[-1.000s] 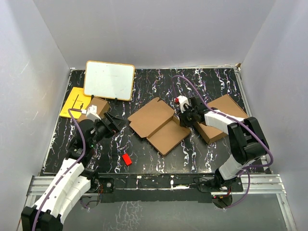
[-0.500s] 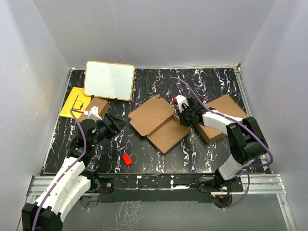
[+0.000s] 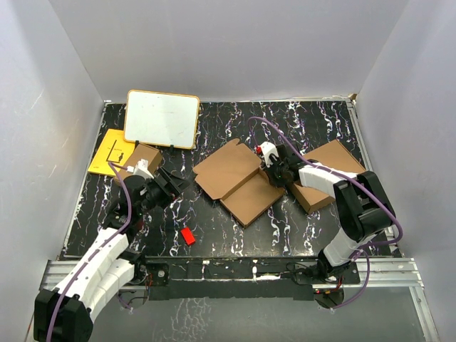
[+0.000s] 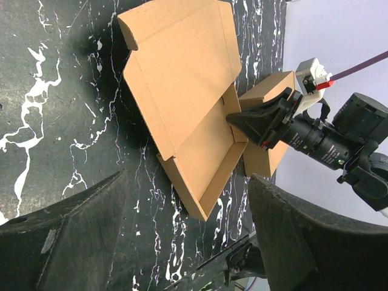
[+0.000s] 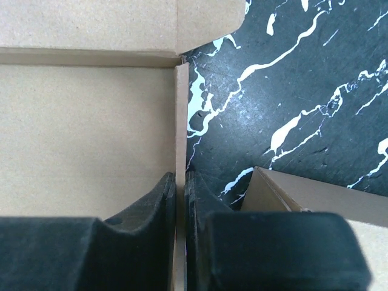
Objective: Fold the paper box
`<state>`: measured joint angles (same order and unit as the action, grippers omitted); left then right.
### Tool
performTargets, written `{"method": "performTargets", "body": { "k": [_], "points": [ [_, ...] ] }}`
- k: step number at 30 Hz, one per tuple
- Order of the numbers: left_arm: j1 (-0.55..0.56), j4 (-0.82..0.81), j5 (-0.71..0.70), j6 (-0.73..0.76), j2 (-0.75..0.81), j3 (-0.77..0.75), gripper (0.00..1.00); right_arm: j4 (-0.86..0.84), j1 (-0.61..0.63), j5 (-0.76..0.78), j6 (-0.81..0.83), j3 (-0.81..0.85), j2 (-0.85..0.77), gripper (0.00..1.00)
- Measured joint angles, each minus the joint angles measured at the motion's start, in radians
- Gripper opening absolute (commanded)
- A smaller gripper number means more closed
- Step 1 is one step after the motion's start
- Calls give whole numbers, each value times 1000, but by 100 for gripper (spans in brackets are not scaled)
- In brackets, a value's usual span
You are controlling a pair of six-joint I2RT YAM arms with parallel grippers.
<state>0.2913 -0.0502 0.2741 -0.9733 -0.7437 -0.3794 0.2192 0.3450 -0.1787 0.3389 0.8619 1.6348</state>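
Because the right fingers (image 5: 148, 209) are closed on the thin upright side wall of the paper box (image 3: 235, 182), which lies opened out near the middle of the desk (image 3: 214, 221), the step in hand looks to be raising that wall along its crease. To do it well, the pinch ought to sit low, close to the fold line. It should turn the wall about the crease rather than drag the whole sheet, since such light card will likely slide on the slick marbled top. The left fingers (image 4: 73, 230) stand wide apart and hold nothing, near the box's left edge and aimed at it. Pressing them down on the base panel would probably steady the work. The shallow tray of the box holds nothing that shows, and its lid lies opened out flat on the far-left side. The larger brown box (image 3: 335, 167), just beside the tray on the right, seems closed, though the overhead view is too coarse to be sure. The small brown box (image 3: 146, 157) likewise shows no contents.
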Motion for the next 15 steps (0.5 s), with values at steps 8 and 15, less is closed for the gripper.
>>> {"method": "performTargets", "body": {
  "k": [8,15],
  "points": [
    [0,-23,1,-7,-35,0,77,-6,5,27,-2,0,0,8],
    [0,-40,5,-16,-99,0,77,7,0,-2,-10,8,1,35]
  ]
}}
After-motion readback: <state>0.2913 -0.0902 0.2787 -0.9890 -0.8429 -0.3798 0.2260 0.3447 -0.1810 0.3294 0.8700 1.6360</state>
